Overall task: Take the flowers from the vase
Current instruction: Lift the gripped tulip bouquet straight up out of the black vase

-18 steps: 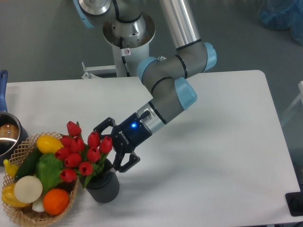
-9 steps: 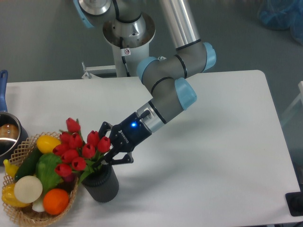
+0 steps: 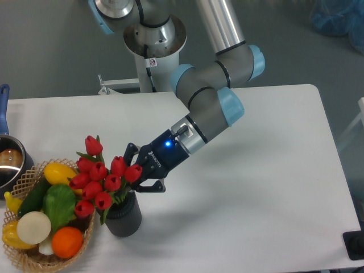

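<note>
Lifting now, the gripper [image 3: 136, 177] has its fingers drawn together on the flowers [image 3: 102, 179], where a second ago they stood spread wide beside the bunch. The whole bunch sits a touch higher and more upright than half a second back, though the stems are not yet free of the vase [image 3: 123, 216]. Judging by that, the pull-out has begun. Leaves and buds hide the contact point itself. At nine o'clock, the basket [image 3: 25, 176] of plastic fruit sits close by.
</note>
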Robot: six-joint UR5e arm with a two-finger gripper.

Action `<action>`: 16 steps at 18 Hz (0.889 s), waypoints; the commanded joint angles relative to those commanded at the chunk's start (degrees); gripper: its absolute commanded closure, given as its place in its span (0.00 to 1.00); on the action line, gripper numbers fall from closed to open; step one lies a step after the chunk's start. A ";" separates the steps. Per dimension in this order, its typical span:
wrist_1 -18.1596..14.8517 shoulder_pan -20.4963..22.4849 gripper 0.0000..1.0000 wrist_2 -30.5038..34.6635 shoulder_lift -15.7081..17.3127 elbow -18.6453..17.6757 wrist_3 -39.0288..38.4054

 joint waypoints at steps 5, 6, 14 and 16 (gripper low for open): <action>0.00 0.18 0.81 -0.80 0.53 1.05 -1.32; 0.00 0.18 0.81 -0.80 0.53 1.32 -2.02; 0.00 -0.70 0.81 -1.24 1.59 2.11 -7.91; 0.00 -0.61 0.81 -1.41 1.59 2.81 -9.14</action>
